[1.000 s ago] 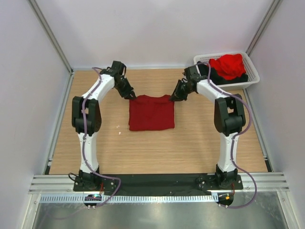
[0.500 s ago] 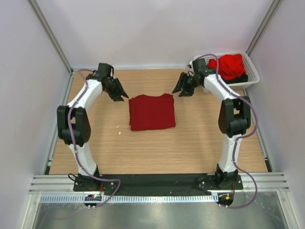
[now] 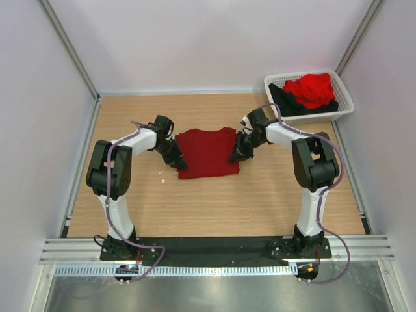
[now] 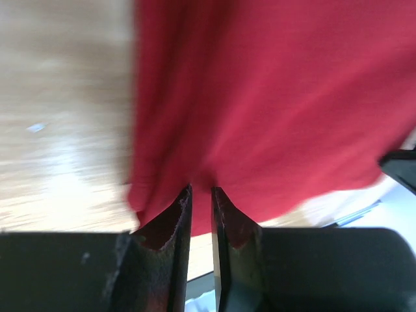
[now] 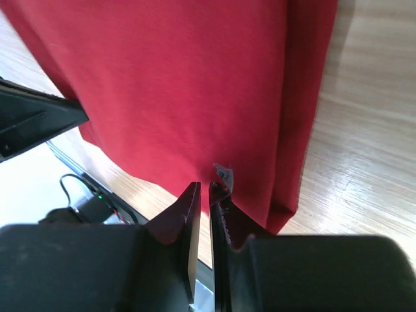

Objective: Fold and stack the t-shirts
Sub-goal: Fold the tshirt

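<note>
Just over the folded crimson t-shirt (image 3: 208, 151) at its lower side edges, frame centre on the surface (image 3: 195, 201): left fingers (image 4: 170, 224) and right fingers (image 5: 181, 218) are shut with no cloth between them. It's soft, light and limp, so grip all layers at the hem.

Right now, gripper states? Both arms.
Left gripper: closed, empty, just over the dark red t-shirt at its left edge.
Right gripper: closed, empty, just over the same shirt's right edge.

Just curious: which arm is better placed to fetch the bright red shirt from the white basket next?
Right, likely: the right pincer, over the dark crimson cloth t-shirt, sits nearer the white latticed plastic basket than the left pincer.
</note>
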Action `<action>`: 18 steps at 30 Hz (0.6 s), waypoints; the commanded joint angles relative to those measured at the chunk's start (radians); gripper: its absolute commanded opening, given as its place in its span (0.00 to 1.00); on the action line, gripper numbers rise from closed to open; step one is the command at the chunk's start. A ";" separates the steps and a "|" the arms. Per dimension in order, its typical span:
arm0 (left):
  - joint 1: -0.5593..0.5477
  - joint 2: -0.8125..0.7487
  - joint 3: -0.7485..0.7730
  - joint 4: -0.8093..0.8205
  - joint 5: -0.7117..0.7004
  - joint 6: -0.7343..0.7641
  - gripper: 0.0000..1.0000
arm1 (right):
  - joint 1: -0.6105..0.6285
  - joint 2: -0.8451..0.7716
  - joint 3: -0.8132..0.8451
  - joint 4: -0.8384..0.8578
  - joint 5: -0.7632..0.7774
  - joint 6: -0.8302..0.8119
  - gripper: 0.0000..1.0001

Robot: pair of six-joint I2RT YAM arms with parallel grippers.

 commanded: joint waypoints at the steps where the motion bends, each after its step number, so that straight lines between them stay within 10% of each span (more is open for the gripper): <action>1: 0.001 -0.011 -0.052 -0.001 -0.023 -0.004 0.18 | 0.018 -0.021 -0.075 0.066 -0.012 0.009 0.17; 12: -0.098 -0.178 -0.334 0.004 0.019 -0.093 0.18 | 0.111 -0.283 -0.456 0.103 0.054 0.037 0.17; 18: -0.101 -0.335 -0.278 -0.070 0.001 -0.053 0.31 | 0.075 -0.414 -0.403 -0.016 0.157 0.003 0.32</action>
